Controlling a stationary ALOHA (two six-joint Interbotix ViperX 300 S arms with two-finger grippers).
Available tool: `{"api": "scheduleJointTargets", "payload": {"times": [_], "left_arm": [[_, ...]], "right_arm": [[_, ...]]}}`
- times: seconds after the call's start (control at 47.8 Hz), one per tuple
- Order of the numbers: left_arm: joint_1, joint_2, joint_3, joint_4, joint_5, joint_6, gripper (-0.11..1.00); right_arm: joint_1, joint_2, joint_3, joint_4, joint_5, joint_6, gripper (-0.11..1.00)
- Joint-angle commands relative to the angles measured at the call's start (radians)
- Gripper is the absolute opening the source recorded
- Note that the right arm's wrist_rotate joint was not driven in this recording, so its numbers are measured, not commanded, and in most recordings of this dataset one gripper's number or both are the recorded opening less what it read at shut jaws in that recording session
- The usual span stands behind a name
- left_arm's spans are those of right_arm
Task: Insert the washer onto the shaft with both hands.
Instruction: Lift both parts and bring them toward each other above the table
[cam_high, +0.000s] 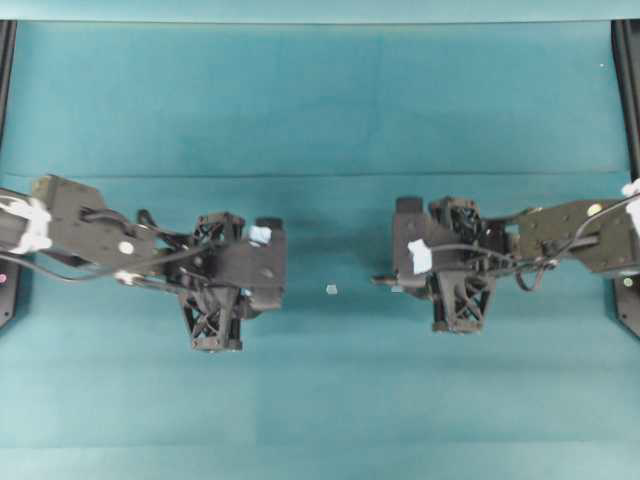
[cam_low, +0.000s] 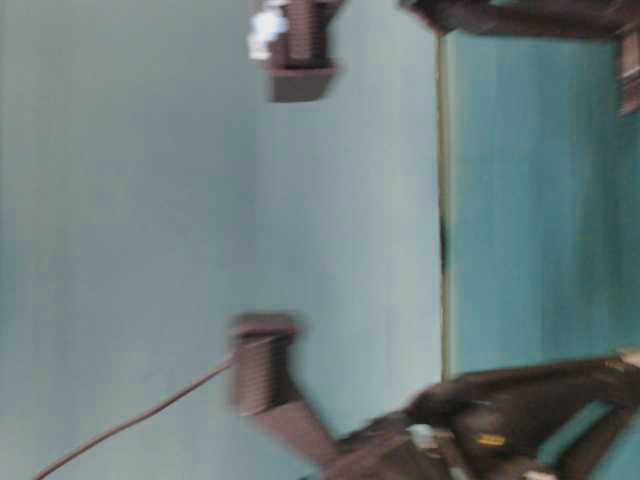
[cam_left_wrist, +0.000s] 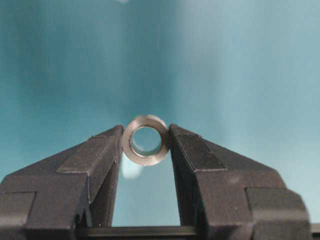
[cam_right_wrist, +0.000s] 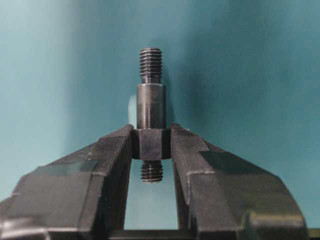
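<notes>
In the left wrist view the washer (cam_left_wrist: 145, 140), a small silvery ring with an open centre, is pinched edge-on between the tips of my left gripper (cam_left_wrist: 145, 143), which is shut on it. In the right wrist view my right gripper (cam_right_wrist: 151, 144) is shut on the hexagonal collar of the shaft (cam_right_wrist: 151, 102), a dark stepped pin with threaded ends pointing away from the jaws. From overhead the left gripper (cam_high: 280, 264) and right gripper (cam_high: 396, 282) face each other across a gap, and the shaft tip (cam_high: 380, 281) pokes out leftwards. The washer is too small to make out from overhead.
A small pale tape bit (cam_high: 331, 289) lies on the teal table (cam_high: 320, 120) between the two grippers. Black frame rails stand at the left edge (cam_high: 6, 60) and right edge (cam_high: 628, 60). The table-level view is blurred.
</notes>
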Motion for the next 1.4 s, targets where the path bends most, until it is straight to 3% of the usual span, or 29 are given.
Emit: {"api": "scheduleJointTargets", "payload": {"times": [0.0,0.167,0.481,1.38], "left_arm": [[0.017,-0.078,0.023,0.002,-0.097,-0.002,0.36],[0.031,-0.147,0.071,0.002,-0.184,0.0,0.36],[0.034,-0.236,0.063,0.002,-0.187,0.002,0.36],[0.034,-0.278,0.002,0.002,-0.232,0.009,0.36]], "right_arm": [[0.002,-0.041,-0.015,0.012,-0.025,0.0,0.0],[0.006,-0.084,0.002,0.021,-0.132,0.0,0.0],[0.008,-0.158,0.098,0.021,-0.364,0.0,0.0],[0.003,-0.236,0.114,0.02,-0.439,0.0,0.0]]}}
